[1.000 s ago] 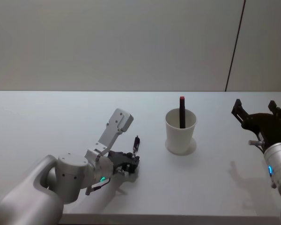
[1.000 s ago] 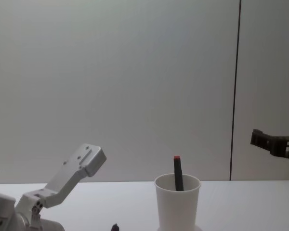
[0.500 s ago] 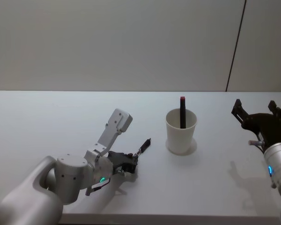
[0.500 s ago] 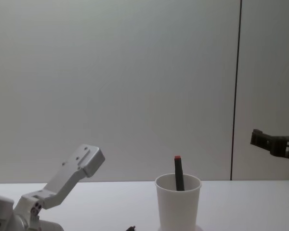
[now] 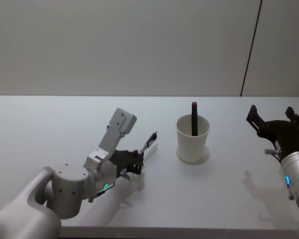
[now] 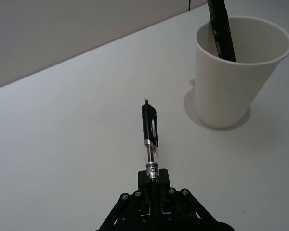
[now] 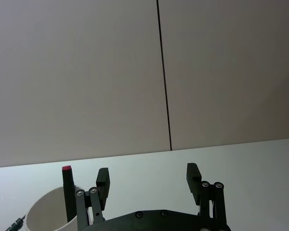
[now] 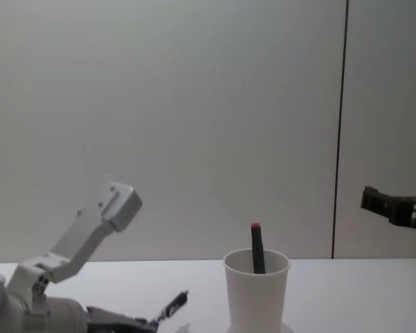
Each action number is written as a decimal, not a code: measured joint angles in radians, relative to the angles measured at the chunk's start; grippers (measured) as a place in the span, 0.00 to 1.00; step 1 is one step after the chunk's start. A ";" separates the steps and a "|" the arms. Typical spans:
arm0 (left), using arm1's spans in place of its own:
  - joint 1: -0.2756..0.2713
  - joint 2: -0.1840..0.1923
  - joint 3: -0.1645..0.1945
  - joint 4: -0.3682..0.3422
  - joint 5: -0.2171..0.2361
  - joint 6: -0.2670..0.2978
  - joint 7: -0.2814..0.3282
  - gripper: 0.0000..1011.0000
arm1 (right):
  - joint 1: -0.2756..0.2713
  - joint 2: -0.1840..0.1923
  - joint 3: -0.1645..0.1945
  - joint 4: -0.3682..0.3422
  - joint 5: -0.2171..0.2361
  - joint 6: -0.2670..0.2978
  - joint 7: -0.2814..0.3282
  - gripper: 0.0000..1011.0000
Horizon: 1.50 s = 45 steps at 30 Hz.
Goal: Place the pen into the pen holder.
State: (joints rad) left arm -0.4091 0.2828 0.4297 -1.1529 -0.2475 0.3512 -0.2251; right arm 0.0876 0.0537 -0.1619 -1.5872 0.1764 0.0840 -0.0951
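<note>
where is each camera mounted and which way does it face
Head view: high on the robot, looking down over the table; the left end effector grips the pen, the right end effector hangs open.
Chest view: low, looking across at the pen holder side-on; the left arm rises at its left.
Left wrist view: behind its own end effector, looking along the pen toward the pen holder.
Right wrist view: behind its own open end effector, facing the wall.
Shared: all four show the pen holder.
</note>
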 joint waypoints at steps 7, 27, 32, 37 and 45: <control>0.038 0.026 -0.009 -0.089 0.015 -0.047 0.059 0.14 | 0.000 0.000 0.000 0.000 0.000 0.000 0.000 0.99; 0.138 0.095 -0.033 -0.303 0.075 -0.231 0.202 0.14 | 0.000 0.000 0.000 0.000 0.000 0.000 0.000 0.99; 0.148 0.102 -0.036 -0.323 0.091 -0.294 0.211 0.14 | 0.000 0.000 0.000 0.000 0.000 0.000 0.000 0.99; 0.150 0.103 -0.039 -0.329 0.106 -0.368 0.210 0.14 | 0.000 0.000 0.000 0.000 0.000 0.000 0.000 0.99; 0.132 0.089 -0.040 -0.302 0.117 -0.524 0.159 0.14 | 0.000 0.000 0.000 0.000 0.000 0.000 0.000 0.99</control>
State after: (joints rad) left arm -0.2774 0.3717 0.3894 -1.4546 -0.1301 -0.1724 -0.0664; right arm 0.0875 0.0536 -0.1619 -1.5871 0.1764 0.0841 -0.0951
